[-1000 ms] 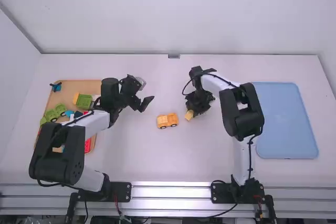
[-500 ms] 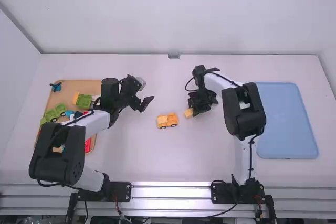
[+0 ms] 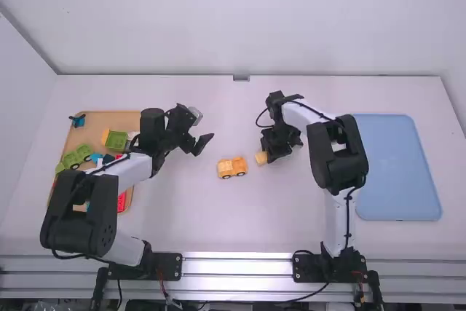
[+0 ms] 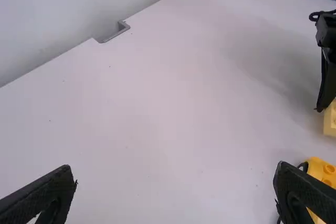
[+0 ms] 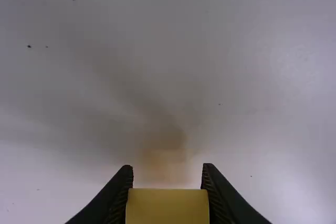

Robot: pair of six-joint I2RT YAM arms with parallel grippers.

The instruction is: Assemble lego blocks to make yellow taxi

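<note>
Right pincer (image 3: 266, 156) shifted, clasping yellow block (image 5: 168, 208), tray (image 3: 125, 119) holding bricks (image 3: 116, 141)

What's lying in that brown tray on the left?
The tray holds a green wheeled piece, a green block, a red block and blue pieces. The left arm covers part of it; what lies beneath cannot be seen.

A plain, pale back wall (image 3: 240, 20) rises beyond both the left gripper (image 3: 204, 145) and the right gripper (image 3: 266, 154), meeting the far edge of the white table (image 3: 182, 216). A small gray bracket (image 3: 241, 78) sits at that edge, beyond and between the two. A side wall (image 3: 22, 114) stands well to the left of the left gripper. Silvery metal rails (image 3: 237, 267) run along the table's near side, nearer the camera than both grippers. Soft shadow darkens the tabletop below the right gripper.
</note>
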